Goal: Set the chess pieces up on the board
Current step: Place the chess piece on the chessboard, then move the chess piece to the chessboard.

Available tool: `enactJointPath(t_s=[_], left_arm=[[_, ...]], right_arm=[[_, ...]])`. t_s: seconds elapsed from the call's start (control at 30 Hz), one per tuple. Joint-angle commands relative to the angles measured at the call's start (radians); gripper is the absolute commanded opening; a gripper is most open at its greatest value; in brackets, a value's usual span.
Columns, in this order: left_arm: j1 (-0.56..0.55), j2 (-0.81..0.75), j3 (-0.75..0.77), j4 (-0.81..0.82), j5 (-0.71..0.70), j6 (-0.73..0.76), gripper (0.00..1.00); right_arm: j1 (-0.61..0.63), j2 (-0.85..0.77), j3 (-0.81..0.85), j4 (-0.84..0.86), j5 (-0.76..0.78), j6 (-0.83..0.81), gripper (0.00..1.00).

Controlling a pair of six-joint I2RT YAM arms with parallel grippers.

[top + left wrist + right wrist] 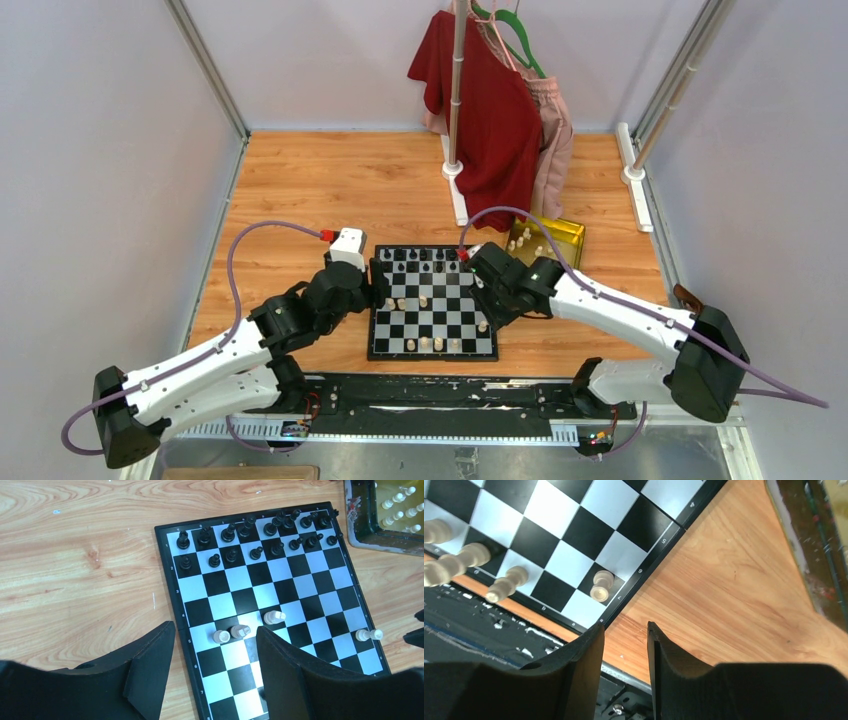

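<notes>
The checkered board (460,315) lies between my arms. Black chessmen (430,262) fill its two far rows. Several cream chessmen stand loose on it: three near the left middle (402,303), one near the right edge (482,325), four in the near row (437,344). My left gripper (382,290) is open and empty over the board's left edge; in the left wrist view (214,628) two cream pieces (221,636) stand just beyond its fingertips. My right gripper (493,312) hangs over the board's near right corner (625,626), slightly open and empty, a cream pawn (601,585) just ahead.
A yellow-gold tin (548,238) with several cream pieces (400,515) sits off the board's far right corner. A white clothes stand (455,150) with red and pink garments rises behind. A black mounting rail (430,395) runs along the near edge.
</notes>
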Motion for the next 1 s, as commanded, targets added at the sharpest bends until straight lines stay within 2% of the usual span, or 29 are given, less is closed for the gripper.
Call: enactJointPath(t_s=[0.0, 0.3, 0.57, 0.97], left_arm=[[-0.006, 0.006, 0.016, 0.019, -0.005, -0.007, 0.66], [-0.006, 0.022, 0.022, 0.013, -0.01, -0.012, 0.65], [-0.006, 0.029, 0.018, 0.014, -0.012, -0.011, 0.65], [-0.006, 0.037, 0.01, 0.02, -0.014, -0.007, 0.65]], right_arm=[[0.031, -0.069, -0.126, 0.2, 0.075, 0.108, 0.41], [0.054, -0.056, -0.206, 0.331, 0.094, 0.119, 0.41], [0.056, -0.007, -0.204, 0.353, 0.082, 0.11, 0.4], [0.075, 0.004, -0.212, 0.334, 0.068, 0.136, 0.33]])
